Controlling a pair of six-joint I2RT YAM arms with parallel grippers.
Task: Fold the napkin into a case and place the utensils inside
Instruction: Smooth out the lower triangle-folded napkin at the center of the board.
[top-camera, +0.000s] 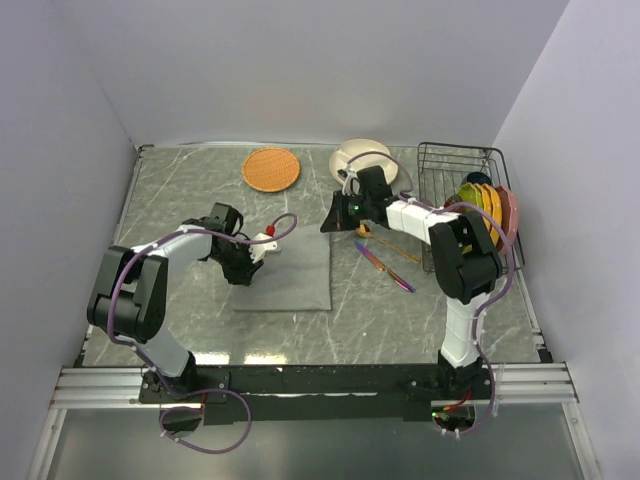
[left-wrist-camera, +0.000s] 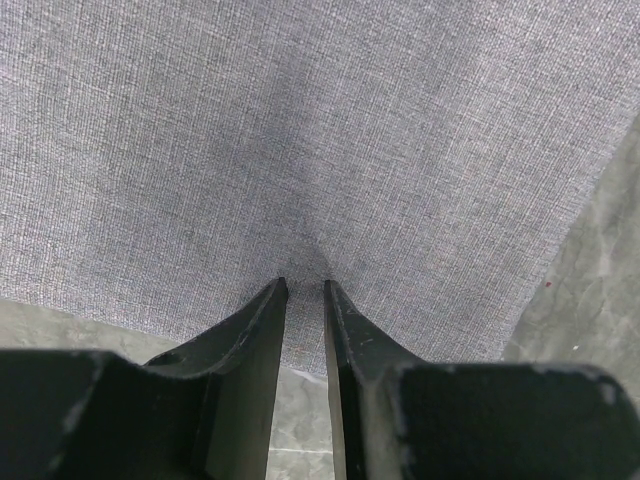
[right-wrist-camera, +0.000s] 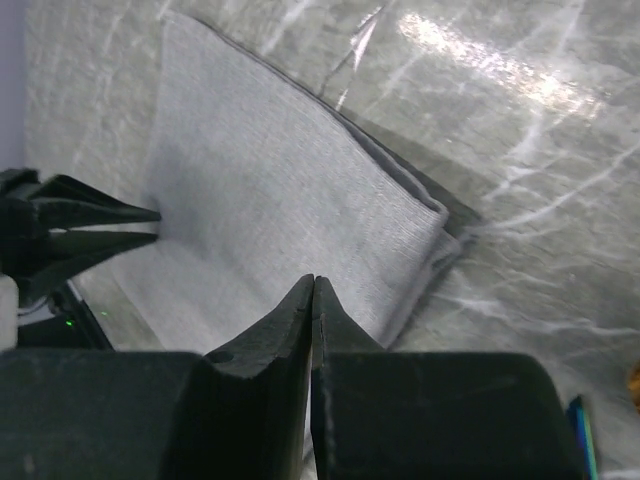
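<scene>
**Jaws at the napkin, utensils lying outside it**

We note the left gripper (left-wrist-camera: 304, 285): jaws narrow, tips resting apart on the napkin (top-camera: 292, 272) near its left edge; napkin flat on the counter (top-camera: 190, 190), layered along one edge; right gripper (right-wrist-camera: 313, 282): jaws closed tip to tip at the far right corner, and we cannot tell whether cloth is caught; knife (top-camera: 385, 267) and spoon (top-camera: 400, 252) lie just right of the napkin.

Plain pale walls (top-camera: 300, 60) close in three sides of a grey marbled bench (top-camera: 180, 190), glossy with bright reflections; a metal rail (top-camera: 100, 385) runs along its near edge.
</scene>
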